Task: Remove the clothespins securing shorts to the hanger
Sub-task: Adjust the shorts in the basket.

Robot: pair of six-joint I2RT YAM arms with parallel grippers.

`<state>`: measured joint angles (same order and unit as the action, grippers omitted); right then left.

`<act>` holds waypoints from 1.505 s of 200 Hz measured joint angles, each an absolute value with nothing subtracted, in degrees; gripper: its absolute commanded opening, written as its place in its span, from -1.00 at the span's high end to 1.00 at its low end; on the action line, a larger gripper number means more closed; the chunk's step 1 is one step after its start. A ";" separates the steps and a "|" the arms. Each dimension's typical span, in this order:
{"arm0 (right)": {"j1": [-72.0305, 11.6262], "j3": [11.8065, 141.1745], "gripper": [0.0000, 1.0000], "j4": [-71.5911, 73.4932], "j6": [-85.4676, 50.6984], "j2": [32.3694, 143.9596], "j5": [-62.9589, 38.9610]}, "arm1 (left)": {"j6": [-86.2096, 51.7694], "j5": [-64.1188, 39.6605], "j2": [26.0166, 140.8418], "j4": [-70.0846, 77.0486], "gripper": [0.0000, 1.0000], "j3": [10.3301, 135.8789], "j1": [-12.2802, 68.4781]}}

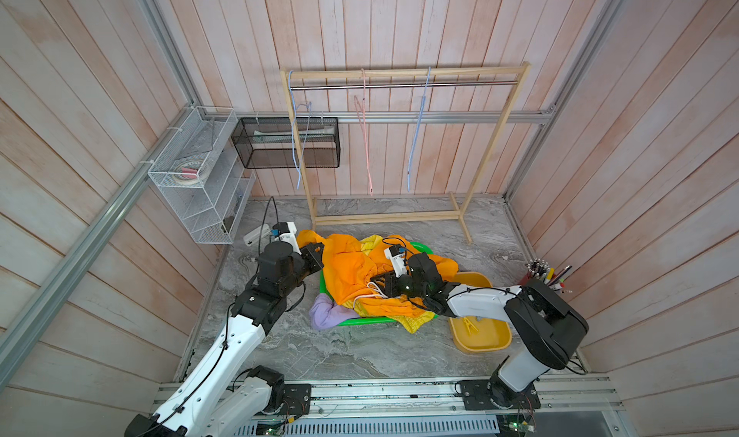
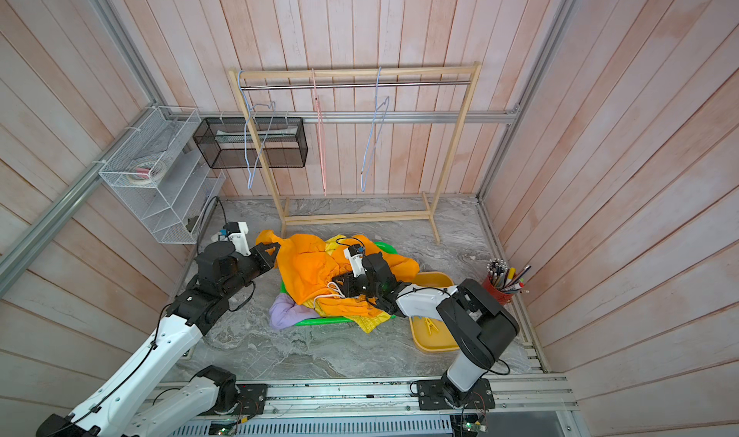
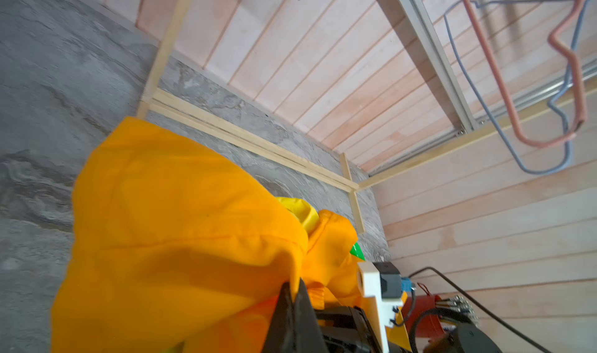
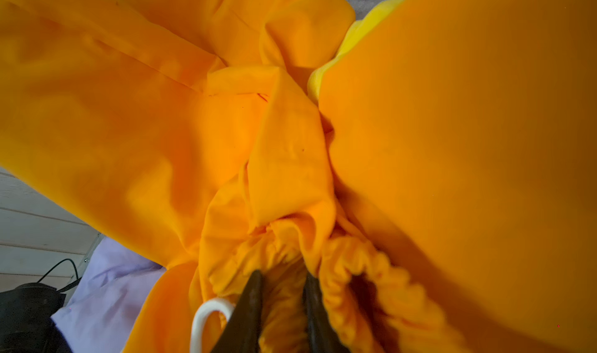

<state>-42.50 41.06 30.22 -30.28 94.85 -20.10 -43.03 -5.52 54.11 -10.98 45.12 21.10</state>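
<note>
Left gripper [image 3: 294,285] being stretched forward, jaws being clamped on orange shorts [image 3: 181,222] edge. Right gripper [image 4: 281,278] being bent inward, same shorts being clasped at waist.

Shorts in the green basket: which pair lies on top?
The orange fabric shorts, spread over the pile; the bright yellow shorts and lilac shorts only peek out underneath.

We look into a small booth walled in pale pink wooden planks [image 1: 400,23], evenly and softly lit, with a grey marbled floor [image 1: 360,355]. A light wooden garment rack [image 1: 388,216] stands by the back wall. Near it hang a white wire shelf [image 1: 192,199] and a black mesh basket [image 1: 272,157].
</note>
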 measured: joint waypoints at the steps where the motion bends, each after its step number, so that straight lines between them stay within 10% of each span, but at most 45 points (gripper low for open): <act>1: -42.48 41.04 0.48 30.30 -30.30 94.89 -20.16 | -43.11 -5.52 54.33 -10.76 1.00 45.12 21.63; 64: -41.45 38.19 0.03 24.51 -30.24 82.39 -17.76 | -43.66 0.49 69.73 -3.46 1.00 46.70 42.63; 144: -35.22 33.06 -0.54 7.49 -27.81 52.99 -4.89 | -49.41 -0.60 86.52 15.94 0.98 38.89 48.45; 185: -31.42 32.58 -0.69 0.36 -26.68 44.60 -2.79 | -50.63 -1.78 90.98 25.39 0.25 36.40 48.69; 192: -30.85 32.58 -0.72 -0.51 -26.50 43.62 -2.81 | -50.76 -2.09 91.05 26.39 -0.08 36.23 48.84; 201: -30.22 32.58 -0.84 -1.37 -26.20 42.63 -2.81 | -50.54 -2.31 90.72 27.03 -0.99 36.18 49.12; 301: -21.54 27.77 -0.96 -4.75 -25.80 35.27 -3.11 | -41.30 8.16 59.46 1.04 -1.00 33.61 44.77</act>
<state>-21.54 27.77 -4.75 -25.80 35.27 -3.11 -41.30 8.16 59.46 1.04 33.61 44.77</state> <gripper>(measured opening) 0.978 0.997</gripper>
